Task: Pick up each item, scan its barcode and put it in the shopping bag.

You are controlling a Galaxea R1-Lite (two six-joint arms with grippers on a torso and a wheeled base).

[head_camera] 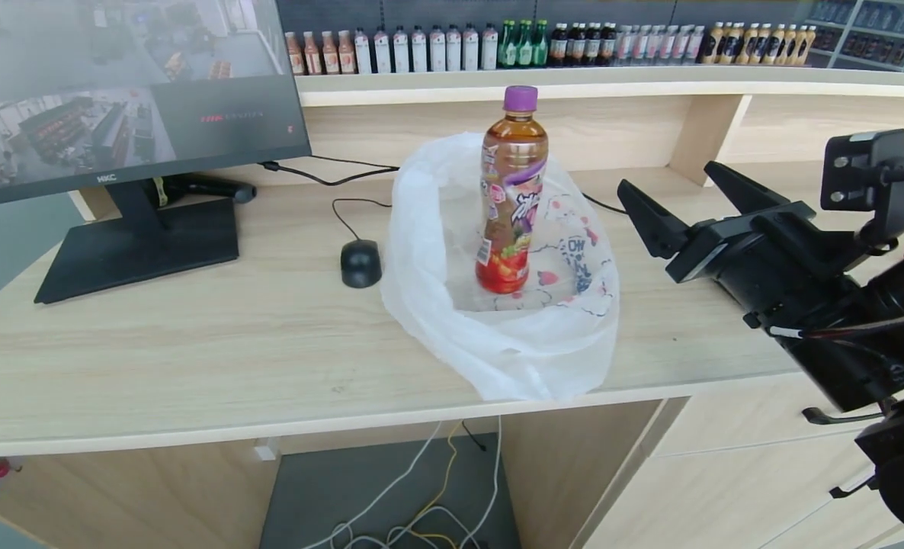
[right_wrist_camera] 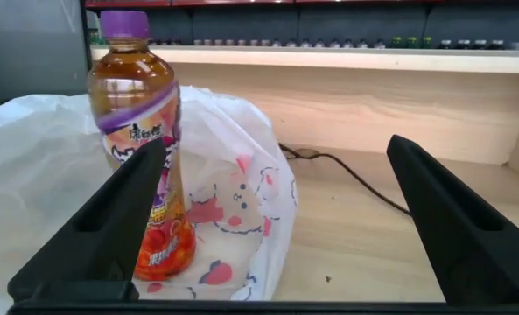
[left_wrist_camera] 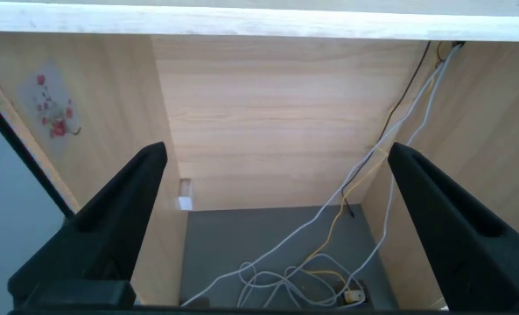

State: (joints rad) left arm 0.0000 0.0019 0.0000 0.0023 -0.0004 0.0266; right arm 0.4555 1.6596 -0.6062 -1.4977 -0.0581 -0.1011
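the bottle (head_camera: pixel 513 198) stands upright inside the shopping bag (head_camera: pixel 498 335) on the counter (head_camera: pixel 193 351), so the step in hand looks like clearing away. the right gripper (head_camera: pixel 667 177), jaws spread wide and empty, sits near the bag's right rim and should back off level, without brushing the thin plastic or tipping the tall bottle. the left gripper (left_wrist_camera: pixel 277 153), also spread, hangs below the counter facing loose cables (left_wrist_camera: pixel 312 262). a mouse (head_camera: pixel 360 263) lies just beside the bag, a monitor (head_camera: pixel 117 91) beyond it — neither blocks the way.
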